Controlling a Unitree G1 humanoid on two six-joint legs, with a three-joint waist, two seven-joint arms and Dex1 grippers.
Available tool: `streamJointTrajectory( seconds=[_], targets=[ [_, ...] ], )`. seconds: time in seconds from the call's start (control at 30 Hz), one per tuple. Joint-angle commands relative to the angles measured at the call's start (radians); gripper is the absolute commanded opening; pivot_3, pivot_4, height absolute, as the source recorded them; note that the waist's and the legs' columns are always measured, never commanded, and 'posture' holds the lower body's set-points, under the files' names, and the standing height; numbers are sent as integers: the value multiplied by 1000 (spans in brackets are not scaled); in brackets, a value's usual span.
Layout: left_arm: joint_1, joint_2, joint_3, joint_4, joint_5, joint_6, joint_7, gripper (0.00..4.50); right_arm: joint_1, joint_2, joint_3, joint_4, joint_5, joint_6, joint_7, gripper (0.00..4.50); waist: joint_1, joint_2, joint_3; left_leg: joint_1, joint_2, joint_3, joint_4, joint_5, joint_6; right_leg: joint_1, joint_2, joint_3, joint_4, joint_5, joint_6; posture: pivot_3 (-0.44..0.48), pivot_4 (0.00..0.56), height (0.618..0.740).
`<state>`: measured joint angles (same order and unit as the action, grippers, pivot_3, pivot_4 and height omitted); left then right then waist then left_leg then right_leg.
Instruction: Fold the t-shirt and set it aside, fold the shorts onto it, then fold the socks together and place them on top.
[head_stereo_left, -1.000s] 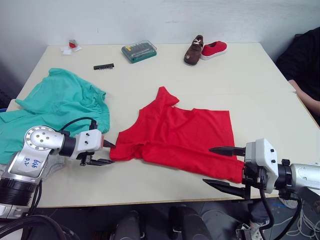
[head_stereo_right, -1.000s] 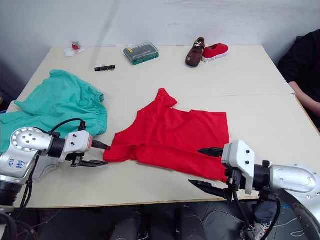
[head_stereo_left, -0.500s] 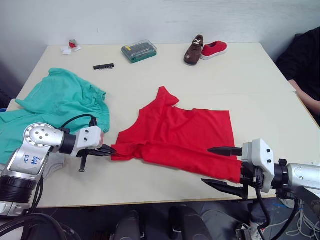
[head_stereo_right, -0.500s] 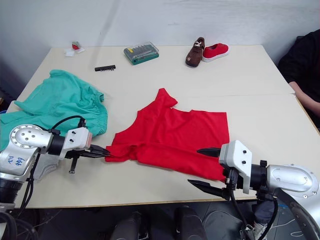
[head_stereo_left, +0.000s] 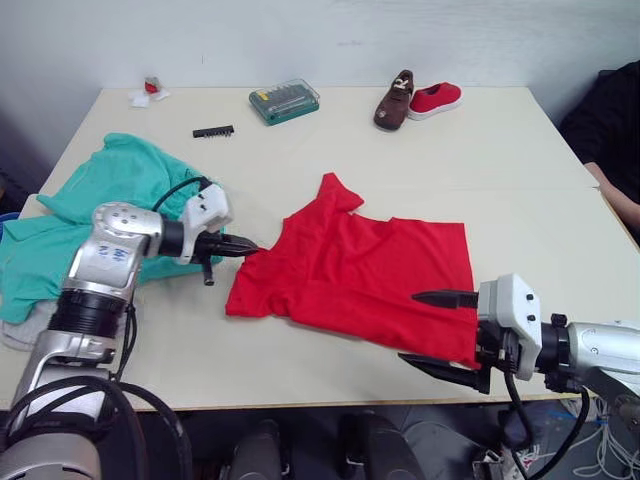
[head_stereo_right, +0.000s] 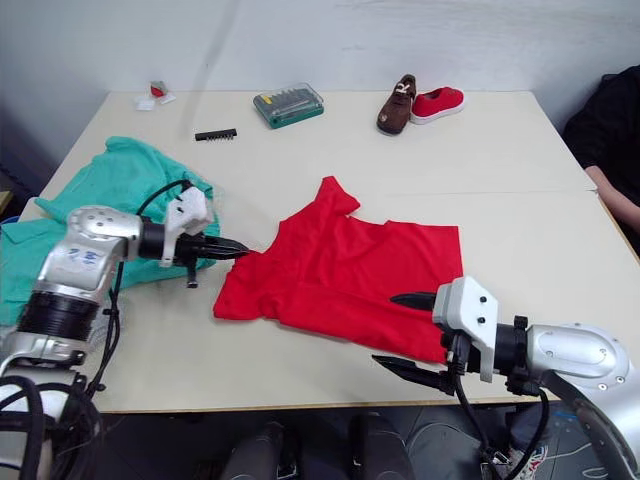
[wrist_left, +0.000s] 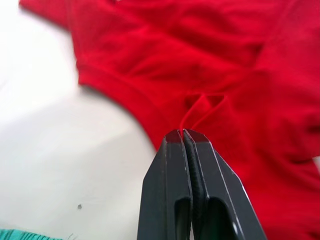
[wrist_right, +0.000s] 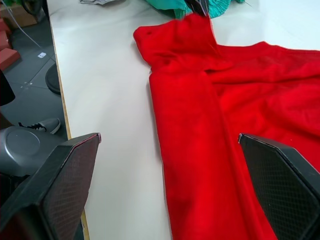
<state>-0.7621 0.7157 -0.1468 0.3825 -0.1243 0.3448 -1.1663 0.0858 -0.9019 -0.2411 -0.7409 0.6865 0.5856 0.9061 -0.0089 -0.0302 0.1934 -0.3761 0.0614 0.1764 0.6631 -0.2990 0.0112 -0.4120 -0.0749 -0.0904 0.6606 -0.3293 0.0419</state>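
Beige table (head_stereo_left: 520, 190) bearing the t-shirt (head_stereo_left: 370, 275) at centre, first fold in hand: left gripper (head_stereo_left: 243, 249) pinched on its near-left edge, right gripper (head_stereo_left: 440, 330) spread wide beside the near-right hem, which it probably must next seize.

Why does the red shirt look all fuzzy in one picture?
In the left wrist view the camera sits very close, so the left tool looks sharp but the t-shirt behind blurs and the table glares white. In the left eye view the t-shirt's folds look crisp, with a soft shadow under the right tool.
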Motion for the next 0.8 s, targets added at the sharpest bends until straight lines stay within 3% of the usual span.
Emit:
streamJointTrajectory(
  seconds=[0.03, 0.1, 0.23, 0.37, 0.47, 0.57, 0.7, 0.8],
  targets=[
    [-28, -9, 8, -1, 13, -11, 22, 224, 6, 8, -13, -10, -4, -17, -12, 4500, 1, 0, 0, 0, 0, 0, 0, 0, 0, 0, 0, 0, 0, 0, 0, 0, 150, 740],
    [-27, -3, 16, -12, 14, -19, 24, 626, 13, 9, -19, -10, -8, -16, -20, 4500, 2, 0, 0, 0, 0, 0, 0, 0, 0, 0, 0, 0, 0, 0, 0, 0, 150, 740],
    [-17, 39, 80, -78, -45, 9, 5, 1849, 42, 13, -43, -14, -13, -15, -39, 4500, 4, 0, 0, 0, 0, 0, 1, 0, 0, 0, 0, 0, 0, 0, 0, 0, 150, 740],
    [2, 85, 157, -181, -138, 116, -28, 1849, 76, 19, -66, -20, -16, -16, -53, 4500, 3, 0, 0, 0, 1, 0, 1, 0, 0, 0, 0, 0, 0, 0, 0, 0, 150, 740],
    [72, 138, 198, -381, -279, 277, -98, 1849, 84, 35, -57, -7, -39, -15, -90, 4500, 1, 0, 0, 0, 1, 0, 1, 0, 0, 0, 0, 0, 0, 0, 0, 0, 150, 740],
    [160, 140, 139, -512, -288, 268, -116, 1239, 47, 56, -4, 14, -66, -10, -121, 4125, 2, 0, 0, 0, 0, 0, 1, 0, -1, 1, -1, 0, 0, 0, 0, 0, 150, 740],
    [220, 126, 21, -542, -189, 165, -102, 0, 4, 69, 120, 49, -145, -20, -131, 2809, 5, 0, 0, 1, 0, -1, 1, 1, -1, 2, 0, 1, 1, 0, 0, 0, 150, 740],
    [225, 129, -40, -496, -115, 87, -95, 0, -27, 82, 206, 103, -228, -41, -150, 1708, 6, 0, 0, 1, 0, -1, 0, 1, -1, 1, 0, 1, 1, 0, 0, 0, 150, 740]
  ],
)
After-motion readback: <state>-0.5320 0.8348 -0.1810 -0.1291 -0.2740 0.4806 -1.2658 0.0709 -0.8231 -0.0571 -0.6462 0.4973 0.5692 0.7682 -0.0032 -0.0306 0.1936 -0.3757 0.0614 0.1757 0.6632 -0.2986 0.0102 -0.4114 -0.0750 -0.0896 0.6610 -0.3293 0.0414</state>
